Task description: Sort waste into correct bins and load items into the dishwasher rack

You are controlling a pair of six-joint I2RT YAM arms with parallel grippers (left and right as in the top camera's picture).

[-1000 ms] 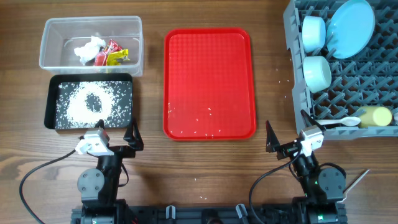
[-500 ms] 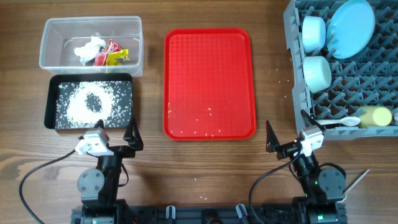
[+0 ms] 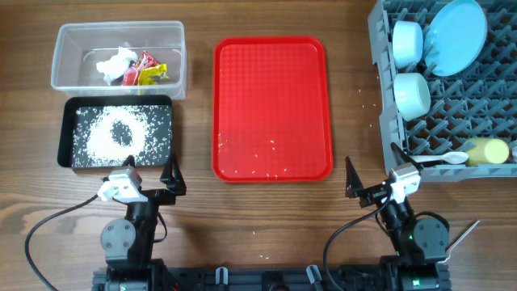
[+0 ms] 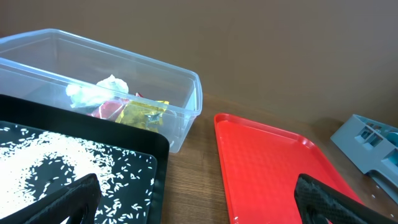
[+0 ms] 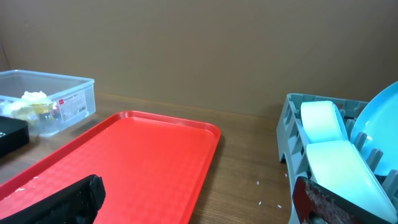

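Just ahead of left end effector (image 3: pixel 150 170) sits black bin (image 3: pixel 121 131) w/ rice (image 3: pixel 93 139).

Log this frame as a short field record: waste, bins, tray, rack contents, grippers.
clear bin: holds the crumpled tissue and the red and yellow wrappers
black bin: holds the rice grains, spread in a ring
red tray: lies between the bins and the rack; only a few stray grains on it
rack: plate and two bowls at the far end; yellow cup and white spoon at the near end
left gripper: open, empty
right gripper: open, empty
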